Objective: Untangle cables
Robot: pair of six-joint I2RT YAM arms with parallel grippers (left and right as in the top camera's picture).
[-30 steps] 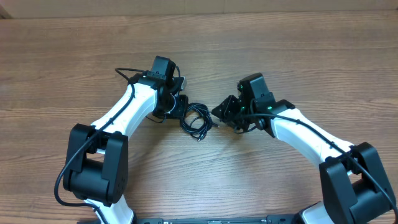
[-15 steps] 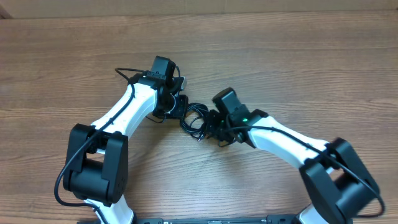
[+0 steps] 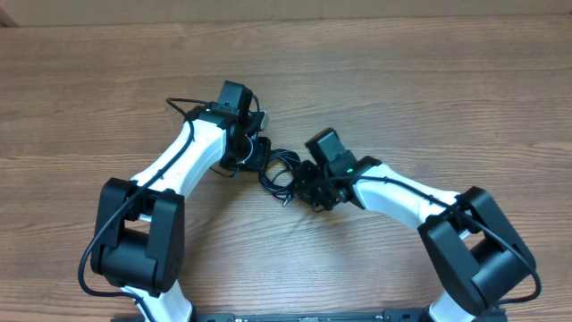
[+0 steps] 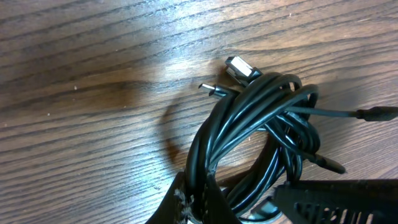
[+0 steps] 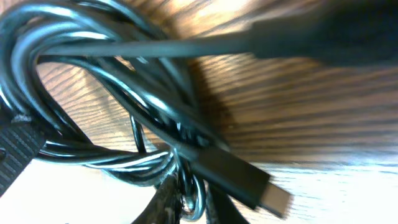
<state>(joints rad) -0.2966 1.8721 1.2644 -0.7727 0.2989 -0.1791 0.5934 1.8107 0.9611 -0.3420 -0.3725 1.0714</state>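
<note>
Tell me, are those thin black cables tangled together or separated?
Tangled. The cables sit in one coiled bunch on the table, loops crossing over each other, plug ends sticking out.

Cables (image 3: pixel 281 173) centre; far side prob. free

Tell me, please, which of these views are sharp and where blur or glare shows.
Overhead: evenly lit, sharp, cables small. Left wrist: cables crisp, pale glare on the table. Right wrist: cables blurred, plug soft, table washed out at bottom.
</note>
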